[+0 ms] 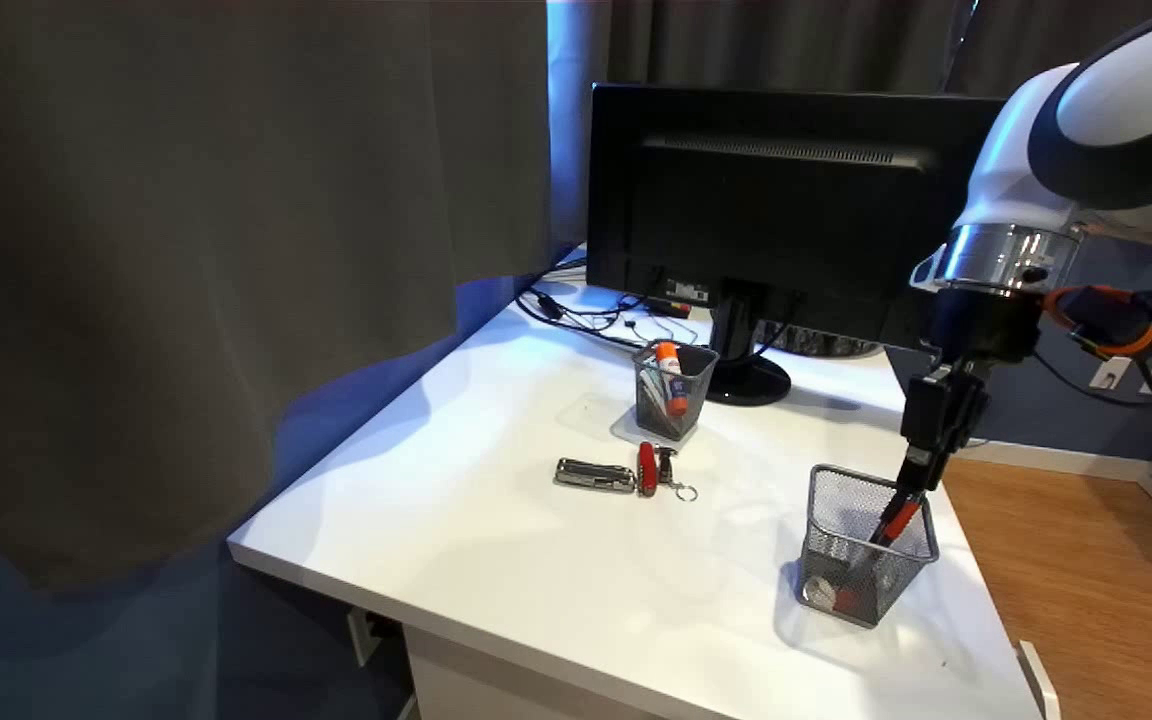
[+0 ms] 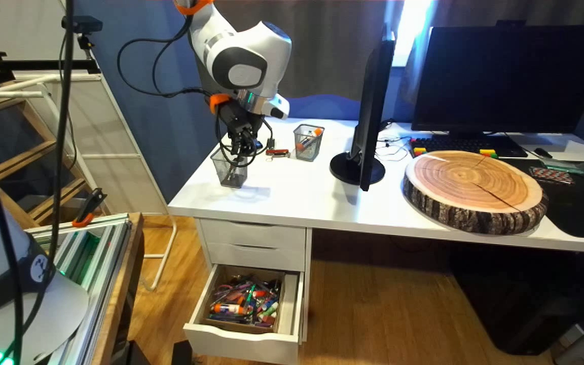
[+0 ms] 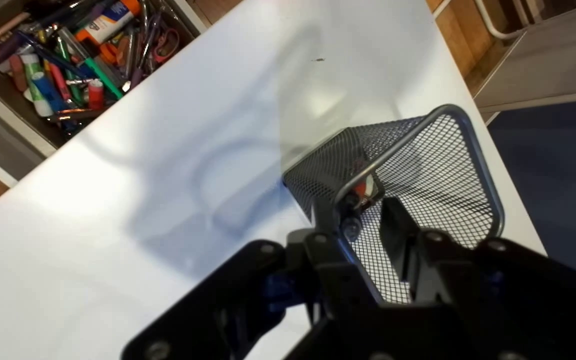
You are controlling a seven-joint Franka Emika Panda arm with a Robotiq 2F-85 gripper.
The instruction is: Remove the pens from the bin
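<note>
The bin [image 1: 891, 590] is a small square grey mesh holder near the desk's edge, seen in both exterior views. A red-orange pen [image 1: 901, 520] leans in it, just below my gripper, in an exterior view. From above, in the wrist view, dark round pen ends [image 3: 351, 227] show inside the rim, close to the left finger. My gripper [image 3: 357, 215] is closing and points down at the bin. The right finger lies over the bin's inside, while the left overlaps its rim; whether it touches cannot be told. A visible gap separates the pen ends from the right finger.
Another mesh holder [image 1: 651, 410] with a glue stick stands farther along the desk. A silver multitool [image 1: 594, 475] and a red knife [image 1: 647, 470] lie between. A monitor [image 1: 786, 200] rises behind. Below the desktop, an open drawer [image 2: 244, 344] holds many pens and markers.
</note>
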